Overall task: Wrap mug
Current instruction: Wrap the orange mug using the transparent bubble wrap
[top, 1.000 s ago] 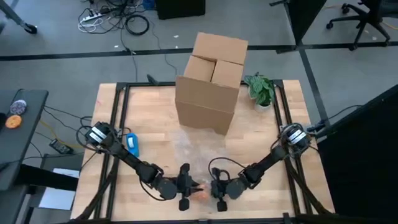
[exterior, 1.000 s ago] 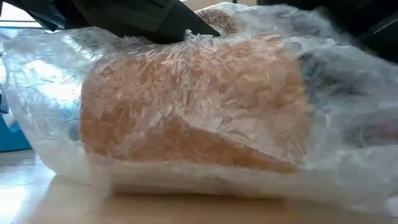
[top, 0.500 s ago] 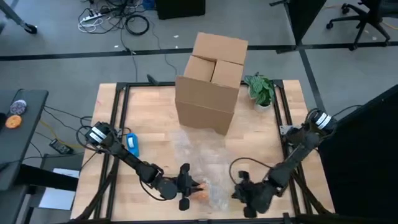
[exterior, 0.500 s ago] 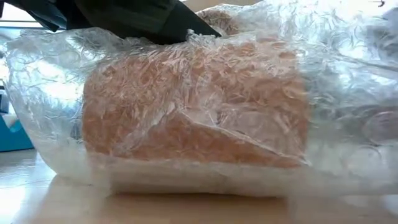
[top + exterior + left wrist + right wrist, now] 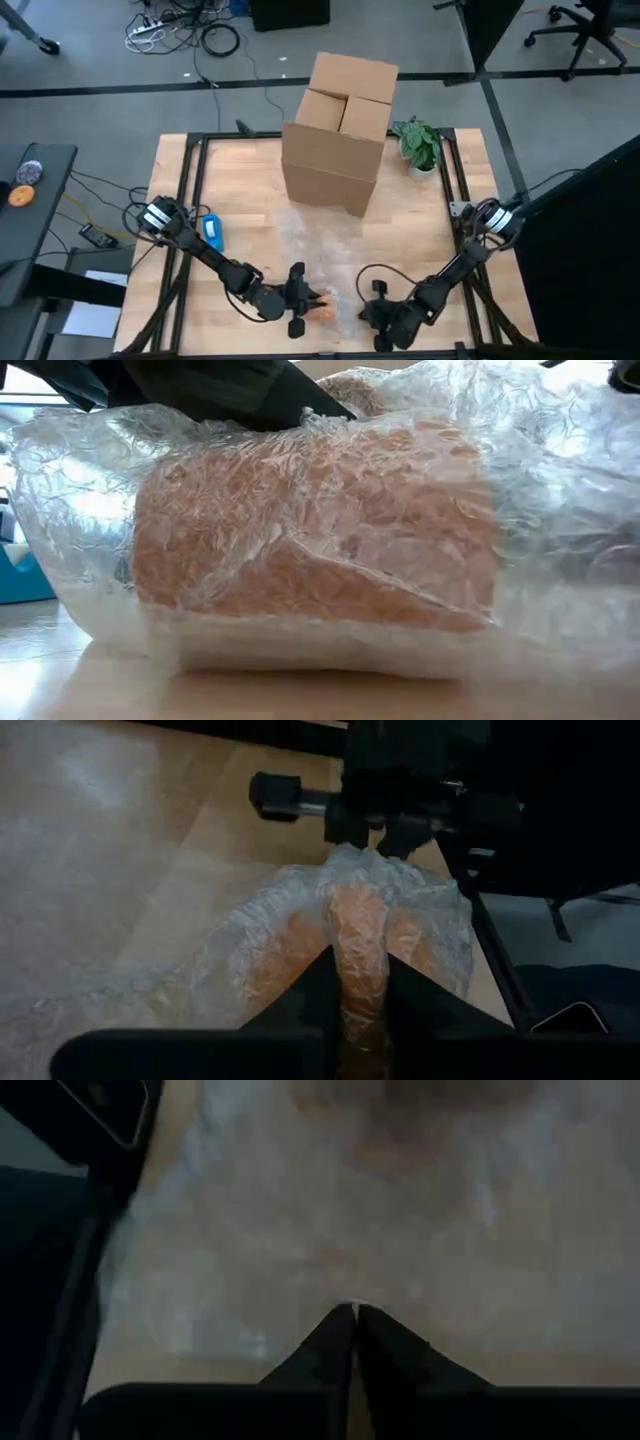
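A wooden tabletop (image 5: 250, 190) is seen from above, with two dark robot arms reaching in toward its near edge at about 6 o'clock. There, an orange mug (image 5: 325, 312) lies swathed in clear bubble wrap (image 5: 330, 255), which spreads up the tabletop toward the centre. In the low view the wrapped mug (image 5: 310, 530) fills the picture, lying on its side under crinkled bubble wrap (image 5: 560, 510).

The left gripper (image 5: 312, 303) sits at the mug's 9 o'clock side. The left wrist view shows its fingers (image 5: 305, 995) clamped on a wrapped part of the mug (image 5: 355, 945).

The right gripper (image 5: 372, 318) is low at the mug's 3 o'clock side, just beside it. The right wrist view shows its fingers (image 5: 330, 1345) pressed together, tips touching, over hazy bubble wrap (image 5: 330, 1230).

A large cardboard box (image 5: 338, 132) stands at 12 o'clock. A small potted plant (image 5: 420, 143) is at 1 o'clock beside it. A blue object (image 5: 212, 232) lies at 9 o'clock near the left arm.
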{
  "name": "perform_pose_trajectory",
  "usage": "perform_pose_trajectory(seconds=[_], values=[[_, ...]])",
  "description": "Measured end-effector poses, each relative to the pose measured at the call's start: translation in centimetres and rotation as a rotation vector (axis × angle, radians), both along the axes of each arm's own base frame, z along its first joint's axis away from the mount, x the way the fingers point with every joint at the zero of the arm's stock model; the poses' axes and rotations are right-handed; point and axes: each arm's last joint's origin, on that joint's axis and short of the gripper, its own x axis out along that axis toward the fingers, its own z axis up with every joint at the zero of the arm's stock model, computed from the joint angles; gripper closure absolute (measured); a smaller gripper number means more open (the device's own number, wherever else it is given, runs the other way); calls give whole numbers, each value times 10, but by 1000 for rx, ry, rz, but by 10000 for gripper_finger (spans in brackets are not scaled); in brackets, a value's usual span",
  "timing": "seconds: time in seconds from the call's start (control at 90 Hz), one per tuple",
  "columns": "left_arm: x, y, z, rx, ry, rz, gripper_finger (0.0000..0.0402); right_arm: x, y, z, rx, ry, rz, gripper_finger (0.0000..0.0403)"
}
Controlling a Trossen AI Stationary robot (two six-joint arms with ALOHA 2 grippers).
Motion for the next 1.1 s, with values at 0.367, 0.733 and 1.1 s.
perform_pose_trajectory(seconds=[0.367,0.733,1.1], values=[[0,0,0,-5,-4,0,369,37,-20,18,-92,-205,43,403],[0,1,0,8,-1,16,369,75,-40,-16,-30,-349,129,403],[0,2,-1,-9,16,43,369,59,-27,3,-79,-353,55,403]])
